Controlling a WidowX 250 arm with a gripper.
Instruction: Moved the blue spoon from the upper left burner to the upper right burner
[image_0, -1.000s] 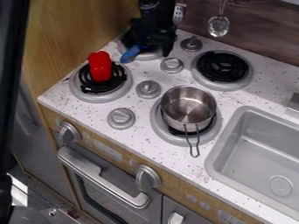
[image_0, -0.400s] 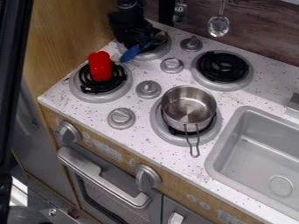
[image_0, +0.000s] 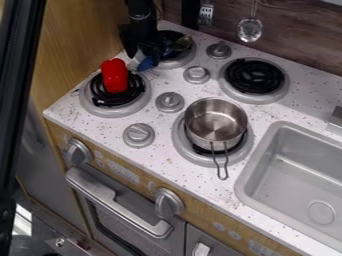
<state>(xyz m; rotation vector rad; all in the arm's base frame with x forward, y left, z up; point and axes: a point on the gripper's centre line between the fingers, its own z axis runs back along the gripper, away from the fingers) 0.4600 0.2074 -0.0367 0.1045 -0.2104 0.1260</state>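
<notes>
Gripper spread, I hover by the far-left burner; the blue spoon lies diagonally, handle near-left, bowl far-right.

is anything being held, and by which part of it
Nothing, it seems: the gripper is at the spoon's handle, its jaws apart.

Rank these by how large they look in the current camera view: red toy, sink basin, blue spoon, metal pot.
1. Sink basin
2. Metal pot
3. Red toy

Blue spoon: unranked against the red toy, since it is partly hidden.
</notes>
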